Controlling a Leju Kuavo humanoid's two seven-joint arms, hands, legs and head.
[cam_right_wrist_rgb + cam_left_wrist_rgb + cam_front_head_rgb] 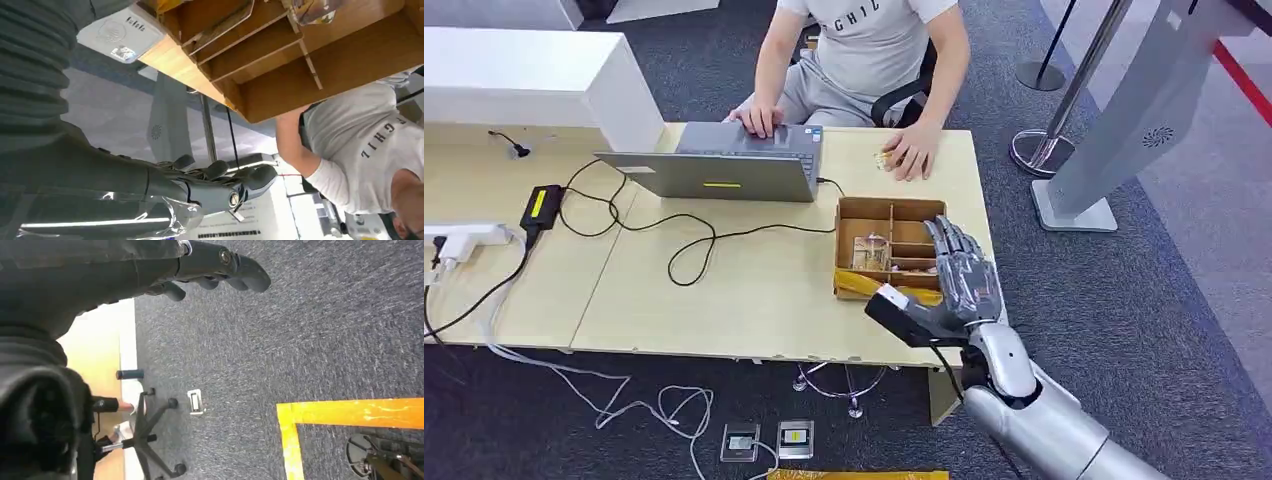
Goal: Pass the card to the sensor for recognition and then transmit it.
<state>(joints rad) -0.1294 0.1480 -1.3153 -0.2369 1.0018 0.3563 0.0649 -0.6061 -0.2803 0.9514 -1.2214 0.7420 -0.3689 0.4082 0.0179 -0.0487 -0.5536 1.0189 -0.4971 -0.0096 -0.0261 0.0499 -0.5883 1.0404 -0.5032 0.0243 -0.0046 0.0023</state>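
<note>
A wooden compartment box (pixel 889 210) stands at the table's right front corner, and one cell holds a plastic-wrapped packet (pixel 869 250), (pixel 310 10). At the box's near edge a white flat piece with a contactless mark (pixel 122 32), the end of the black device on my right wrist, shows next to something yellow (pixel 864 285). My right hand (pixel 959 280) hovers over the box's right side, fingers stretched and apart, thumb toward the white piece, holding nothing (pixel 225 182). My left hand (pixel 220 265) hangs over the carpet with nothing in it. A person's hand (pixel 912 152) rests on a small item on the table.
A person sits behind the table at a grey laptop (pixel 724 165). Black cables, a power adapter (pixel 542 205) and a power strip (pixel 464 238) lie to the left. A grey kiosk (pixel 1124 130) and a stanchion base (pixel 1039 150) stand to the right. A chair base (pixel 150 440) and yellow floor tape (pixel 350 412) are nearby.
</note>
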